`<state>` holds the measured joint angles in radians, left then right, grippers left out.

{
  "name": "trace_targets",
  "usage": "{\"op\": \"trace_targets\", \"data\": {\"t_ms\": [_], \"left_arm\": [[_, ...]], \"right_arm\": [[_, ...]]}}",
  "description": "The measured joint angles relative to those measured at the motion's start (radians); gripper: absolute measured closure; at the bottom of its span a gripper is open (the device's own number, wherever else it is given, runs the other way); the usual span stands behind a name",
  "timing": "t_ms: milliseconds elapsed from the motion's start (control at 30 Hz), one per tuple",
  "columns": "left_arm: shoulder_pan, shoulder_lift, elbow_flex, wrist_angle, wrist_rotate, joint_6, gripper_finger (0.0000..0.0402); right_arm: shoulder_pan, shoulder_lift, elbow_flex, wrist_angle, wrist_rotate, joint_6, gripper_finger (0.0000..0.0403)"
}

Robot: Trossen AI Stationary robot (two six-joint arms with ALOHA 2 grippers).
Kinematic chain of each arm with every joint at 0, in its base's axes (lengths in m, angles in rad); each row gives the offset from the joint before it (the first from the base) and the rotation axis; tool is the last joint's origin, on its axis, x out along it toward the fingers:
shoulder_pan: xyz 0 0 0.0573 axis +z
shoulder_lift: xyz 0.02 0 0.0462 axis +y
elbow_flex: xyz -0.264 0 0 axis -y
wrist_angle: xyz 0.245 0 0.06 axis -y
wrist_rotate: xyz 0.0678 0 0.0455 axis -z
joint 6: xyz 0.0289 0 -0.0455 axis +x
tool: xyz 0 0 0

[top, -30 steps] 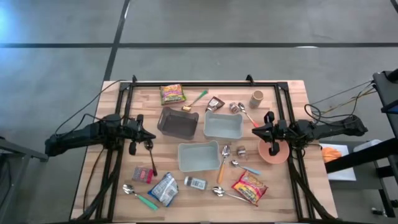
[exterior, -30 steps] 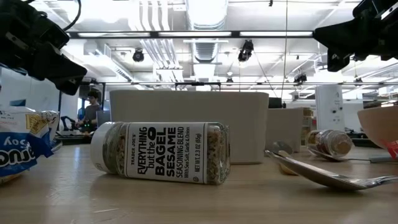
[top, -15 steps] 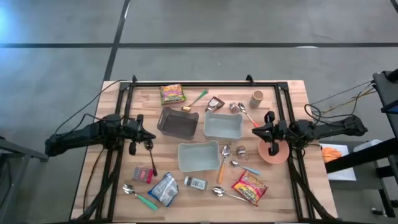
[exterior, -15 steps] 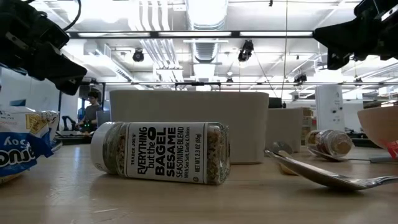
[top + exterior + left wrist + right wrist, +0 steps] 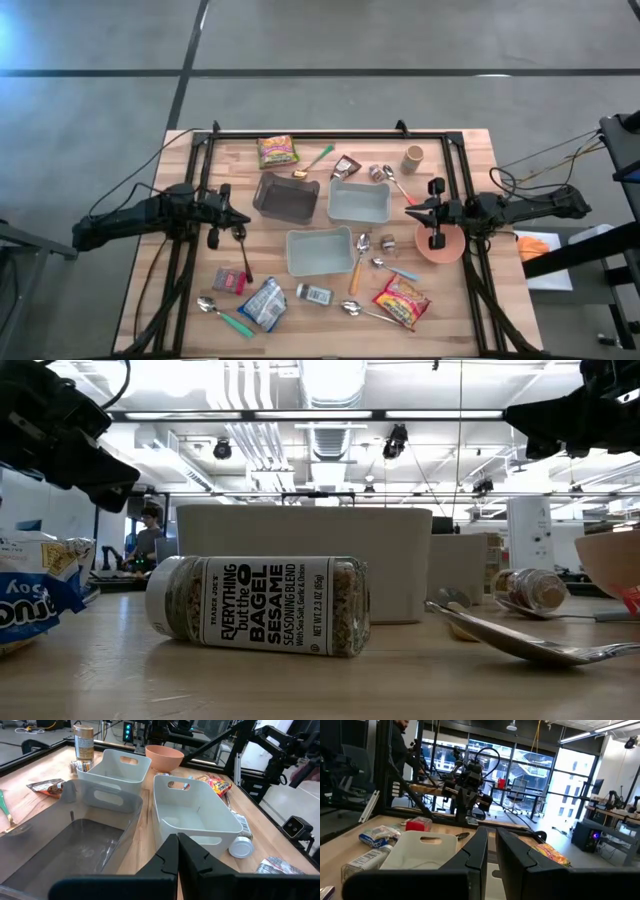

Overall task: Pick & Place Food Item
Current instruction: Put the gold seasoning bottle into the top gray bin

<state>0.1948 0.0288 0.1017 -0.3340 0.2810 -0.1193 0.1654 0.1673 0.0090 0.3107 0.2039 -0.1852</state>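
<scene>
Right gripper (image 5: 415,213): fingers nearly together, nothing between them, hovering over the table just beside the terracotta bowl (image 5: 440,243), pointing at the upper pale bin (image 5: 358,203).
Left gripper (image 5: 243,221): fully closed, empty, hanging off the table beside the dark grey bin (image 5: 286,197), above a dark-handled spoon (image 5: 243,252).

Three bins: the dark one, the upper pale one, and a lower pale bin (image 5: 319,250) in the middle.
Food items all still on the table, none in a bin: yellow snack pack (image 5: 278,152) at the far edge, red-yellow snack pack (image 5: 402,301) at the near right, blue-white bag (image 5: 263,304) at the near left, seasoning jar (image 5: 258,604) lying on its side beside it, small red packet (image 5: 229,279), brown wrapper (image 5: 345,166).
Spoons are scattered around; I count about seven.
Labelled food canister stands at the far right.
</scene>
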Motion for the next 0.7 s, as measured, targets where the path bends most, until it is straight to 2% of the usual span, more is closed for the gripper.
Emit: {"op": "trace_targets", "data": {"t_ms": [200,367,433,533,600,700], "left_arm": [[0.0,0.0,0.0,0.0,0.0,0.063,0.0401],[0.0,0.0,-0.008,0.08,-0.008,-0.007,0.0401],[0.0,0.002,-0.008,0.198,-0.06,-0.105,0.0401],[0.001,0.001,-0.005,0.332,-0.203,-0.263,0.0401],[0.002,0.002,-0.001,0.363,-0.257,-0.296,0.0401],[0.003,0.011,0.038,0.36,-0.268,-0.298,0.0401]], "right_arm": [[0.0,0.0,0.0,0.018,0.005,0.001,0.037],[-0.002,0.0,0.0,0.1,0.015,0.131,0.037],[-0.002,0.0,0.0,0.168,0.048,0.222,0.037],[-0.002,-0.001,0.0,0.236,0.098,0.339,0.037],[-0.003,0.0,0.011,0.241,0.109,0.349,0.037],[-0.003,0.001,0.057,0.237,0.112,0.334,0.037]]}}
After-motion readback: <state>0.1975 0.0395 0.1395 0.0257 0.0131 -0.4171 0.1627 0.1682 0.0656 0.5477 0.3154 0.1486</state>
